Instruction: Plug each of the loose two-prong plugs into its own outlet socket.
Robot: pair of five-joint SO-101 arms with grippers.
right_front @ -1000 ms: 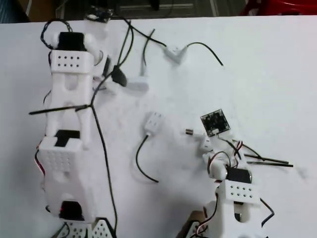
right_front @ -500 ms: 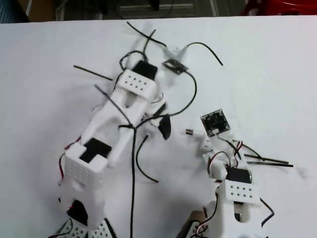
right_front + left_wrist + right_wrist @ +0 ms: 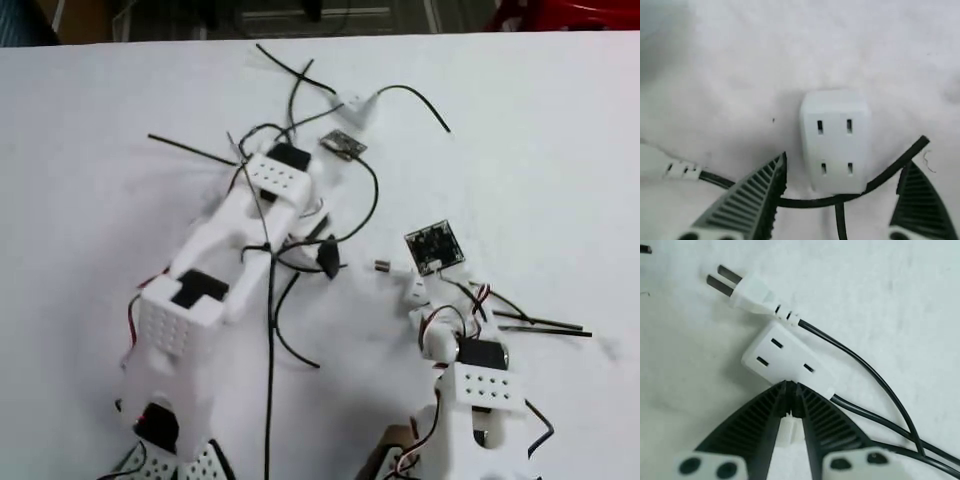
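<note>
Two-prong plug [image 3: 747,290] loose on table [image 3: 890,290], just beside white socket block [image 3: 787,362], prongs pointing away from it. Right gripper [image 3: 791,390] jaws pressed together at block's edge. Second socket [image 3: 835,142], apart from block, lies between wide-spread jaws of left gripper [image 3: 846,160].

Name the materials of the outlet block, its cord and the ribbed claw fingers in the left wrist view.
Outlet block: white moulded plastic, smooth, going by its rounded edges. Cord: black flexible sheath, likely rubber or PVC, since it bends. Fingers: dark, ribbed, probably printed plastic.
</note>
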